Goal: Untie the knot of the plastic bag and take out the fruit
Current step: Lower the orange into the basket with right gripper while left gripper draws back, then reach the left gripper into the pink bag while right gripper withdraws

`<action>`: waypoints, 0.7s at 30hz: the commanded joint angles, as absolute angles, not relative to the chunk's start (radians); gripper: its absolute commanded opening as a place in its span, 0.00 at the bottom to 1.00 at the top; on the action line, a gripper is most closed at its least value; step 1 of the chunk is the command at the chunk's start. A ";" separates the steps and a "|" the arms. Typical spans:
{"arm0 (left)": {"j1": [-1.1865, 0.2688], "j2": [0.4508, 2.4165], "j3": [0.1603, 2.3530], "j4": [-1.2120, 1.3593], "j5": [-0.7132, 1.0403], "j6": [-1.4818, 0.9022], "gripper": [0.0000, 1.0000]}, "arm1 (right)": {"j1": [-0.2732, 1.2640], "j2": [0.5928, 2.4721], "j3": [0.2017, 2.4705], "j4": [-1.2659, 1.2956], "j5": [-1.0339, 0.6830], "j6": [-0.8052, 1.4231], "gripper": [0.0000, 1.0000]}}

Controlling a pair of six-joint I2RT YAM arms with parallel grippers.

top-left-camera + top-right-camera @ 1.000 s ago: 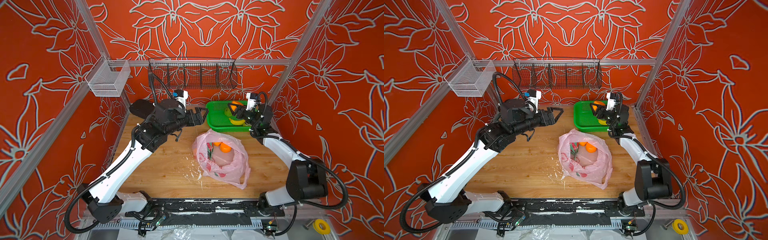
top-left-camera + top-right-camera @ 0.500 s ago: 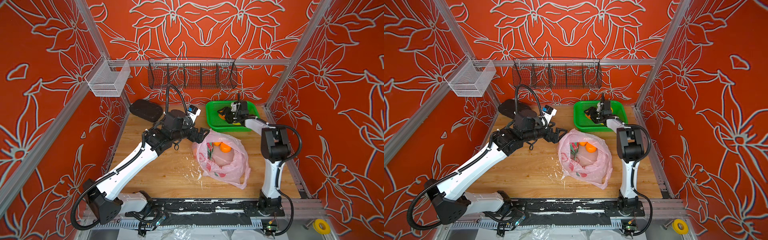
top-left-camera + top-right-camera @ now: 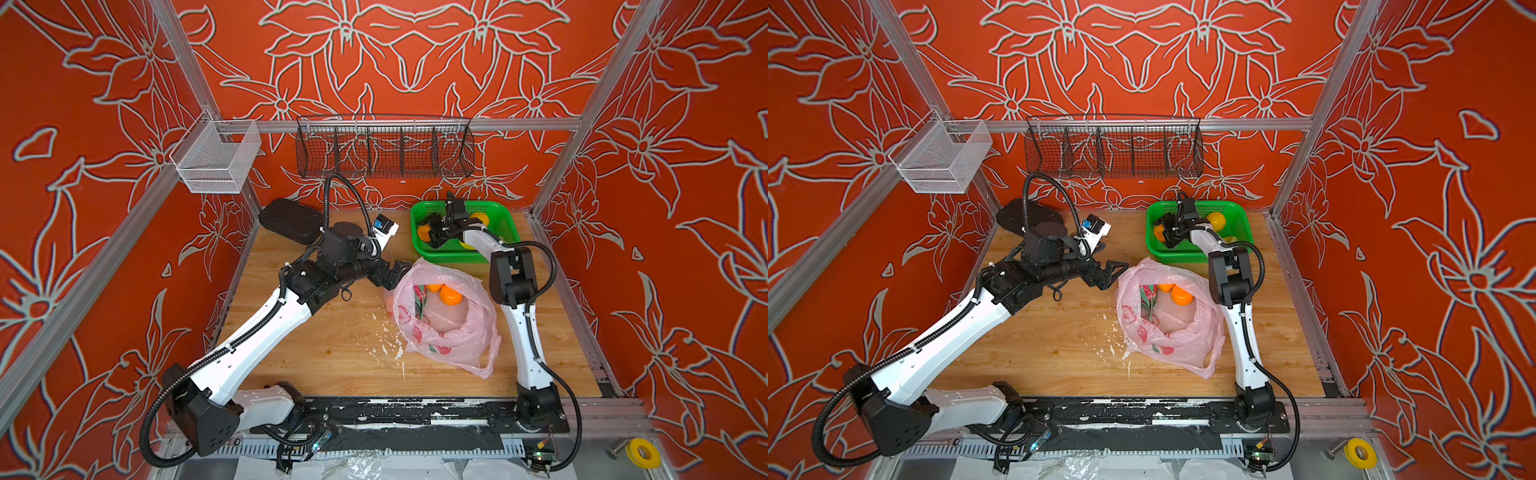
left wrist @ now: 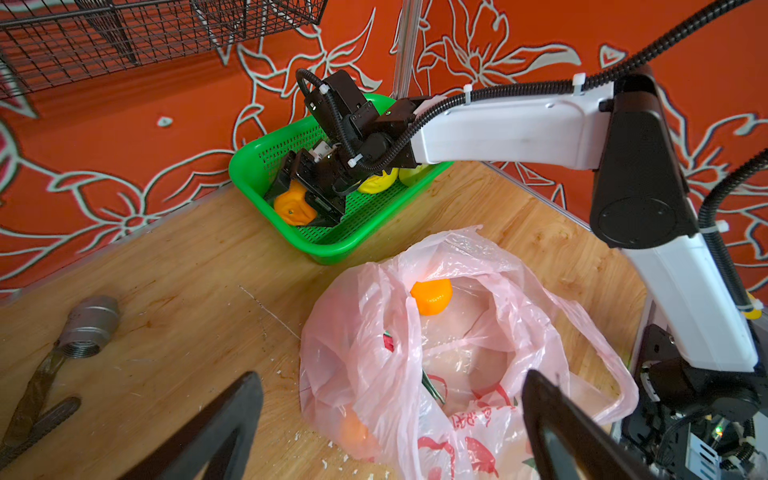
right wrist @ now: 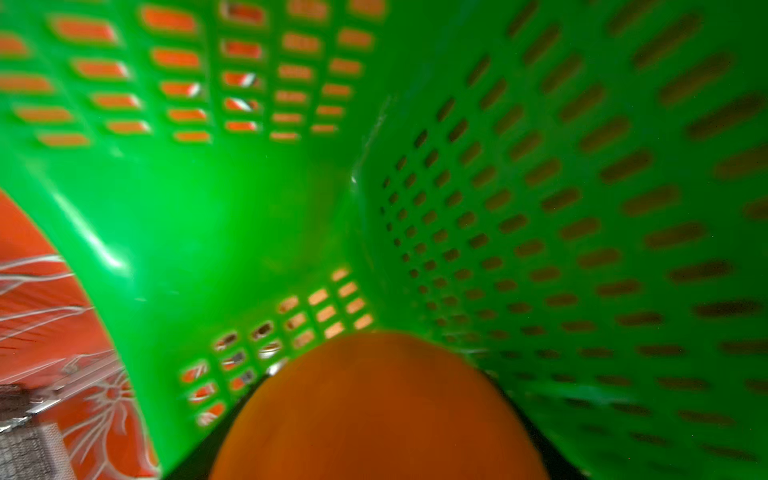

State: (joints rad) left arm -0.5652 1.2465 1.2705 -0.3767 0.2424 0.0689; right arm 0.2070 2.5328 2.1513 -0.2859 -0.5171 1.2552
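The pale pink plastic bag lies slumped on the wood with its mouth gaping; the knot does not show. Inside lie oranges. My left gripper hangs open over the bag's left edge, nothing between its fingers. My right gripper is down in the green basket with an orange between its fingers. Whether they still press it is not visible.
Yellow fruits lie in the basket. A black wire rack hangs on the back rail and a clear mesh box on the left one. A black pad and a metal fitting sit far left. White crumbs dot the wood.
The left gripper has come down from beside the basket to the bag's edge. The right arm has folded and lowered its gripper with the orange into the basket.
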 commanded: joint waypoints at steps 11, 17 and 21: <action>-0.517 1.251 1.284 -0.345 0.322 0.121 0.97 | 0.181 2.365 1.998 -0.262 -0.423 1.248 0.97; -0.520 1.268 1.300 -0.352 0.362 0.026 0.98 | 0.153 2.189 1.804 -0.223 -0.433 1.192 0.97; -0.556 1.286 1.315 -0.381 0.300 -0.079 0.93 | 0.130 2.052 1.697 -0.274 -0.456 1.128 0.97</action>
